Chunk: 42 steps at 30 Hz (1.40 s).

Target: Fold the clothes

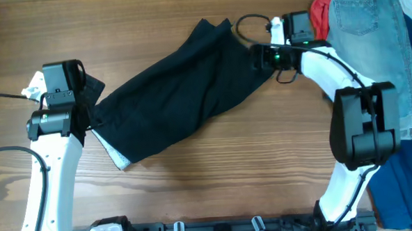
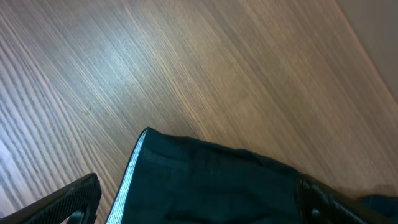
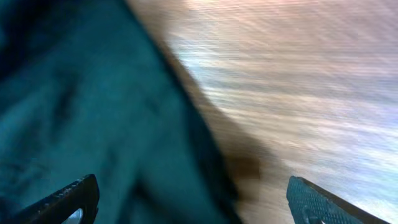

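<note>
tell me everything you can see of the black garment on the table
The black garment is soft, matte fabric. It lies mostly flat on the wooden table, stretched diagonally from lower left to upper right, with loose wrinkles and a fold near its upper end. A pale strip runs along its lower-left edge. The open left gripper straddles that corner and the open right gripper sits over the upper-right end; whether either touches the cloth cannot be told.

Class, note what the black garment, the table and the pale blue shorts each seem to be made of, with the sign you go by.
The black garment looks like soft matte cloth: limp folds, no shine. The table looks like wood or wood-look laminate, smooth: long grain lines. The shorts look like denim: faded blue, stitched pocket.
</note>
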Tool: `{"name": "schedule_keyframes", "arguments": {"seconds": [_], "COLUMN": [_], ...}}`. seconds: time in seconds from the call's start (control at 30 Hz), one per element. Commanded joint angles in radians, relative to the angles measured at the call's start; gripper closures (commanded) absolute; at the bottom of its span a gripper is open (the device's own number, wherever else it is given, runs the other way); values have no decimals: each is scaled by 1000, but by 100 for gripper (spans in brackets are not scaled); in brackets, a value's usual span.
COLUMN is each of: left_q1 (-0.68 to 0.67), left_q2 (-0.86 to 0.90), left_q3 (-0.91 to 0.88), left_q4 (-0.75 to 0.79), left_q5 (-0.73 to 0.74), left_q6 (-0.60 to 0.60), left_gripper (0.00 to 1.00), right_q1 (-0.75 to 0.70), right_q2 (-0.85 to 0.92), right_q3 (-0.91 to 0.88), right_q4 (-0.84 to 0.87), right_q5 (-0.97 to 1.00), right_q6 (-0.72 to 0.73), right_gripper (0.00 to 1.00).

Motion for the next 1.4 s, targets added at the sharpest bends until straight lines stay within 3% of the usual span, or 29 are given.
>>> {"name": "schedule_keyframes", "arguments": {"seconds": [0.0,0.27,0.3,0.4,0.5,0.7,0.87,1.0,1.03,1.07,1.13,1.2,1.27,1.37], "left_q1": [3,3,3,3,3,3,0,-32,-43,-53,-80,-116,-150,-176], "left_q2": [5,5,5,5,10,35,88,128,134,139,157,187,216,254], "left_q3": [8,8,8,8,8,8,8,8,8,8,8,8,8,8], "left_q4": [-1,-2,-1,-1,-1,0,8,37,44,53,74,103,116,116], "left_q5": [13,13,13,17,19,32,74,77,77,81,106,159,204,278], "left_q6": [24,24,24,19,20,17,17,18,18,22,55,131,206,311], "left_gripper": [0,0,0,0,0,0,0,0,0,0,0,0,0,0], "right_q1": [-2,14,17,27,29,-47,-169,-222,-222,-219,-207,-194,-185,-185], "right_q2": [26,92,93,93,93,92,90,80,73,62,36,-10,-76,-180], "right_q3": [4,4,4,4,4,5,5,5,5,5,5,6,10,10], "right_q4": [-7,32,33,63,96,97,-8,-66,-64,-60,-55,-62,-66,-66], "right_q5": [-67,-169,-169,-168,-138,49,185,196,179,151,94,85,80,75], "right_q6": [35,58,59,123,190,339,462,470,436,389,305,264,222,202], "right_gripper": [5,24,32,73,96,96,96,96,96,85,39,11,1,0]}}
